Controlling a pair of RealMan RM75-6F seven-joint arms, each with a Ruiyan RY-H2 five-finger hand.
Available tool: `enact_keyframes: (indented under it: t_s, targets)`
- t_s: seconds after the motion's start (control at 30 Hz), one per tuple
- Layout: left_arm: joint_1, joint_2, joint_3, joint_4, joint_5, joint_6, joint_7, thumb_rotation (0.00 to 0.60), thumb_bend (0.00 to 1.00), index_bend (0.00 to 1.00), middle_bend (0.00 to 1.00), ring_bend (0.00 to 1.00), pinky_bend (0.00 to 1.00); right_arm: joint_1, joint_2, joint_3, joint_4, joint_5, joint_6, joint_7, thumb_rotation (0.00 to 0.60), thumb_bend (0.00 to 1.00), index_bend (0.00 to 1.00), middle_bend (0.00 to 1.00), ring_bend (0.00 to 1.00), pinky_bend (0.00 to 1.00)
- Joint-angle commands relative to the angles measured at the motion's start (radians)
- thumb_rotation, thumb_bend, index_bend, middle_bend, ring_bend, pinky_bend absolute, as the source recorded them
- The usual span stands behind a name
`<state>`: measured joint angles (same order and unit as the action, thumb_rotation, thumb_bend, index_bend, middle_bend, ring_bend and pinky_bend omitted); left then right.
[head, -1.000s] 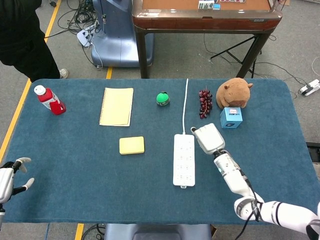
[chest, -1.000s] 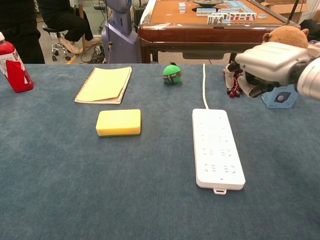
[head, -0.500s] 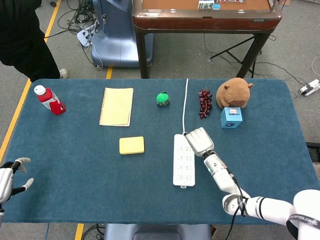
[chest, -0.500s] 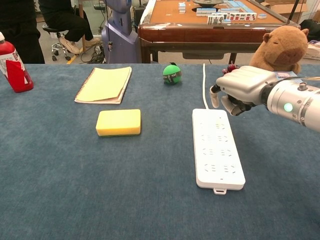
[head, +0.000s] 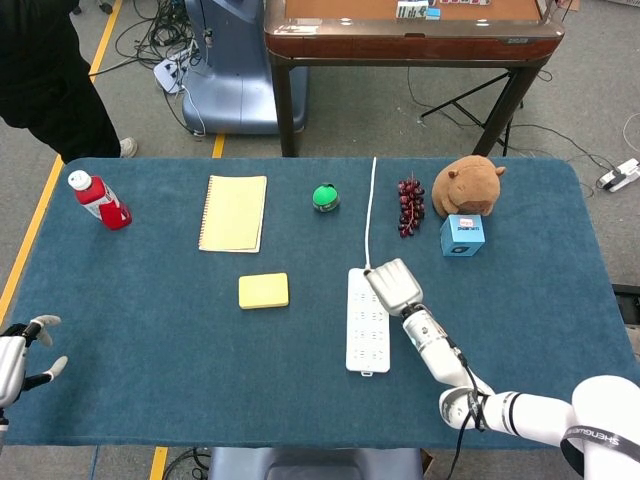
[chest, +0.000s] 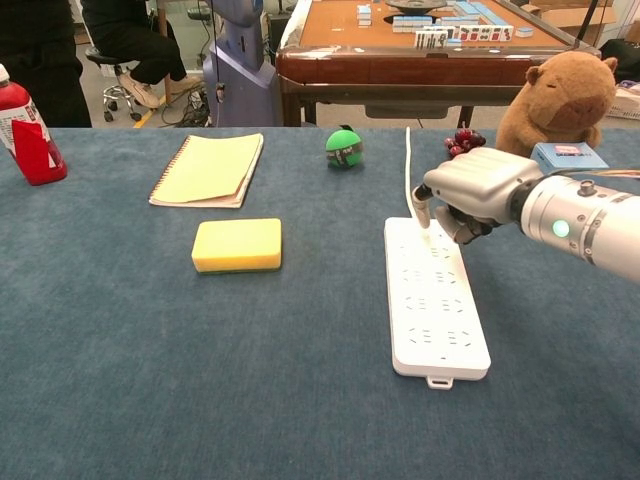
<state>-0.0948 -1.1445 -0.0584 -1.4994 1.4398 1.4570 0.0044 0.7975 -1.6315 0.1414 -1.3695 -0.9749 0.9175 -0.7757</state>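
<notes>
We see the right hand (chest: 468, 193) poised over the far end of the white power strip (chest: 435, 297), its fingers curled inward with nothing held in them; one fingertip (chest: 424, 211) points down at the strip's top edge, and we cannot tell whether it quite touches the plastic; in the head view the same right hand (head: 392, 287) lies just at the strip's (head: 365, 325) upper right corner. The power strip lies flat on the blue table (head: 160, 330), slightly right of centre, its long side running from 12 to 6 o'clock; its white cord (head: 371, 210) runs off toward 12 o'clock and over the far edge of the table.

From the strip, a yellow sponge (head: 263, 291) lies at 9 o'clock, well apart; a yellow notebook (head: 233, 212) lies at about 10 o'clock; a green ball (head: 325, 197) sits at 11 o'clock, beside the cord; a bunch of dark grapes (head: 410, 205) lies at 1 o'clock, with a brown plush capybara (head: 468, 184) and a small blue box (head: 462, 235) to the right of it; a red bottle (head: 99, 199) lies near the table's far left corner.

The left hand (head: 20, 360) shows only at the head view's left border, near the table's near left corner; its fingers are spread and it holds nothing.
</notes>
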Motion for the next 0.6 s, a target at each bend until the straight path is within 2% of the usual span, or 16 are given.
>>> enact_keyframes:
  t_s: [0.03, 0.6]
  targets:
    - [0.0, 0.0, 0.0, 0.0, 0.0, 0.0, 0.0, 0.6, 0.22, 0.41, 0.54, 0.42, 0.63, 0.002, -0.002, -0.005, 0.002, 0.001, 0.0, 0.003, 0.6, 0.72, 0.38, 1.0, 1.0, 1.0]
    - [0.001, 0.0, 0.0, 0.0, 0.0, -0.001, 0.001, 0.6, 0.22, 0.41, 0.54, 0.42, 0.63, 0.017, -0.02, -0.024, 0.036, 0.014, -0.007, 0.026, 0.6, 0.72, 0.38, 1.0, 1.0, 1.0]
